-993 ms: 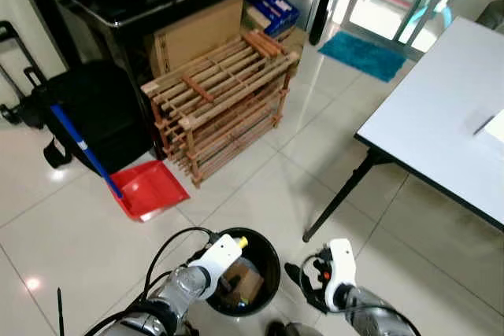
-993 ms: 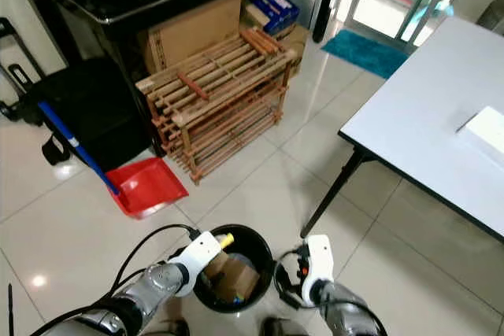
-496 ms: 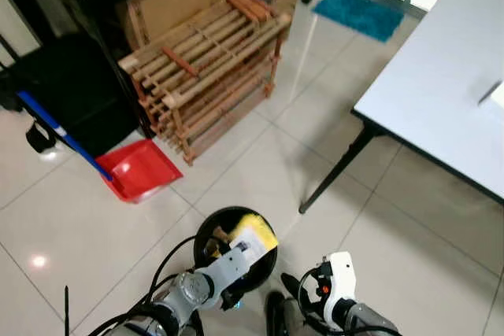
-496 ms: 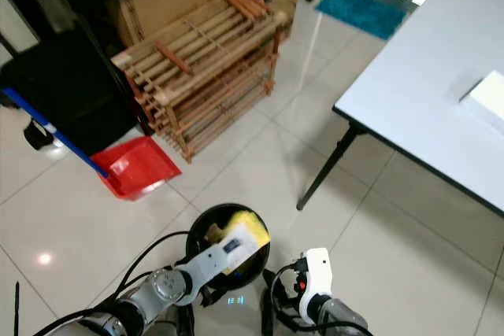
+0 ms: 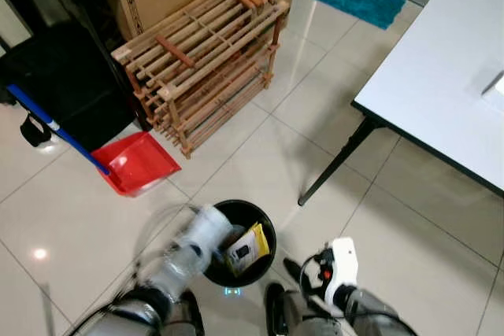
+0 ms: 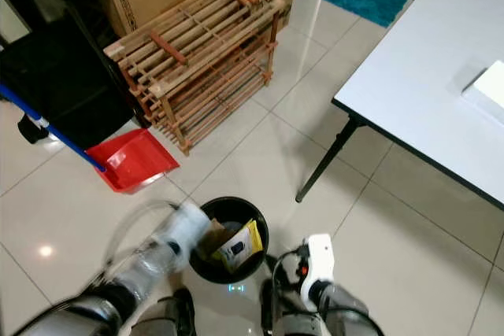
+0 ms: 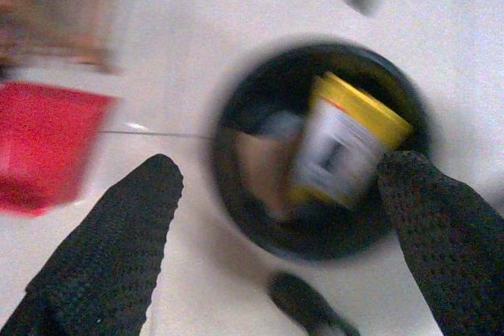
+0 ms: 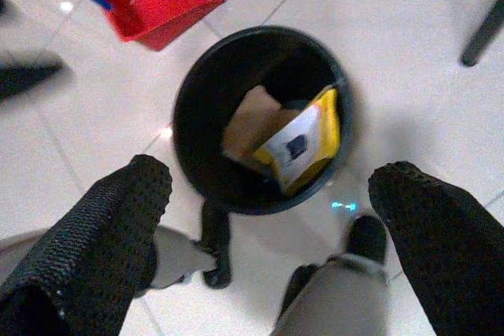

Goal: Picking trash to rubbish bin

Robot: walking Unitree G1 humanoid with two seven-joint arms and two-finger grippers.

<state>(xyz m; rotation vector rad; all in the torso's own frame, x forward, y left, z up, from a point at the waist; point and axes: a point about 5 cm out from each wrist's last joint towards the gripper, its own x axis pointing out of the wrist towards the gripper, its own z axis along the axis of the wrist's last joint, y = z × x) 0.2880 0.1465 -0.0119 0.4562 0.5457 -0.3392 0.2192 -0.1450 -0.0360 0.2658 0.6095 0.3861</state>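
The robot has two silver metal arms. The left arm (image 5: 169, 269) is blurred; it is a grey cylinder with a white block at the wrist, and thin dark cables loop beside it. The right arm (image 5: 358, 308) ends in a white wrist housing (image 5: 341, 261) with small red and black parts at its 9 o'clock side and black cables. In the wrist views, the fingers (image 8: 94, 234) are long, black, rounded at the tip, with a dotted, knitted-looking texture. Black feet (image 5: 275, 312) show below.

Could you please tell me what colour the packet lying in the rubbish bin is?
The packet is yellow with a white label panel, clearest in the right wrist view.
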